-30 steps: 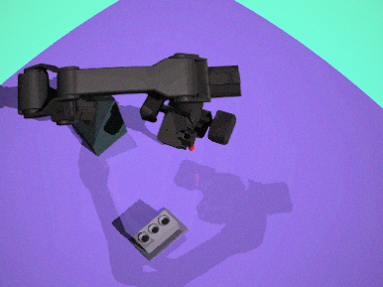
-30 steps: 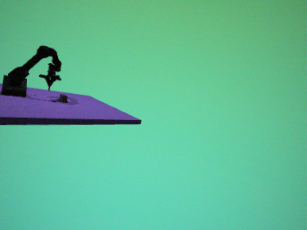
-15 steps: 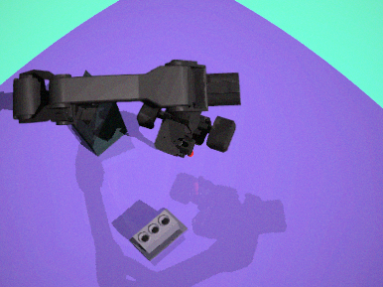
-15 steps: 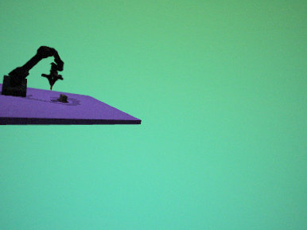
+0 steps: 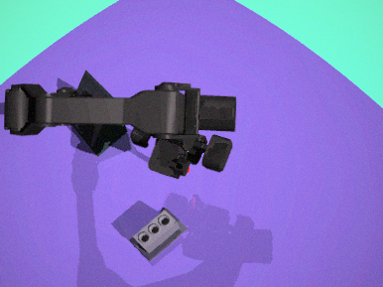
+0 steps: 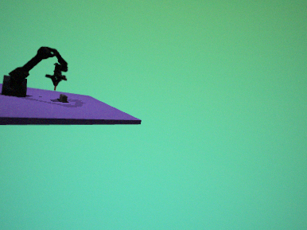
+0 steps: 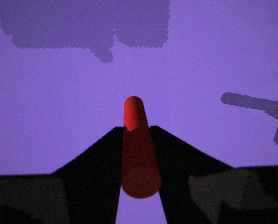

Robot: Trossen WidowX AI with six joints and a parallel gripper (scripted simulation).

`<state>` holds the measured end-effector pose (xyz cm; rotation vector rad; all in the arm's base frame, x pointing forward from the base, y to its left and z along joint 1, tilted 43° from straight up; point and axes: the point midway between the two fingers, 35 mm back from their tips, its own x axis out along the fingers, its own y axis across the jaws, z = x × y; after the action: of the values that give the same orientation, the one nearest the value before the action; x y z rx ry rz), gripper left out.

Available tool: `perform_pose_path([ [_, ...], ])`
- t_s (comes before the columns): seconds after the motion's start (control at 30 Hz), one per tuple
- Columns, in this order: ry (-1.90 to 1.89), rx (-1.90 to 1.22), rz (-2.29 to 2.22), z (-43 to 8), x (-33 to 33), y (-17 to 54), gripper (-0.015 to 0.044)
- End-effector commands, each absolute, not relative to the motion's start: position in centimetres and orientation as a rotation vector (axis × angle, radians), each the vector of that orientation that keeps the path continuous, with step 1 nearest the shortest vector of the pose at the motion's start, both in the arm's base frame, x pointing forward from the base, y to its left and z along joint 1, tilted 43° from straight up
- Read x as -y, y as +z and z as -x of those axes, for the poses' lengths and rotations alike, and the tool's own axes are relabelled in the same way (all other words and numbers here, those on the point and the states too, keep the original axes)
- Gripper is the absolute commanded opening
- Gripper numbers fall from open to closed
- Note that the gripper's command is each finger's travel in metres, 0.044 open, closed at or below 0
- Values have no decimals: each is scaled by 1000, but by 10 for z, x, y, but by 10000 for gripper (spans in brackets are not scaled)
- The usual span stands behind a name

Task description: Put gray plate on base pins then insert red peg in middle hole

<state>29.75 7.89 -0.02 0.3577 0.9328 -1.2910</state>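
The gray plate (image 5: 161,233) sits on the darker base (image 5: 160,249), its three holes in a row facing up. It looks flat, but its seating on the pins cannot be seen. Plate and base show as one small block in the exterior view (image 6: 63,98). My gripper (image 5: 188,163) (image 6: 55,85) (image 7: 136,134) is shut on the red peg (image 5: 188,170) (image 6: 55,88) (image 7: 133,112). The peg points down between the fingertips, its lower end free above the table. In the top view, the gripper is up and to the right of the plate, not over it.
The purple table (image 5: 298,178) (image 6: 103,112) lies under everything, with its edge to the right in the exterior view. My arm (image 5: 89,110) (image 6: 29,64) reaches over from its mount (image 6: 15,87). Shadows of arm and gripper fall around the block.
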Motion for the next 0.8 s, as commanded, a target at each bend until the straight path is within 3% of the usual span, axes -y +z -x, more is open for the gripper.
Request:
perform_pose_path([
  [0.0,-1285,-929,-359,-304,-72,8,0],
  [0.77,-1284,-923,-362,-330,-25,51,0],
])
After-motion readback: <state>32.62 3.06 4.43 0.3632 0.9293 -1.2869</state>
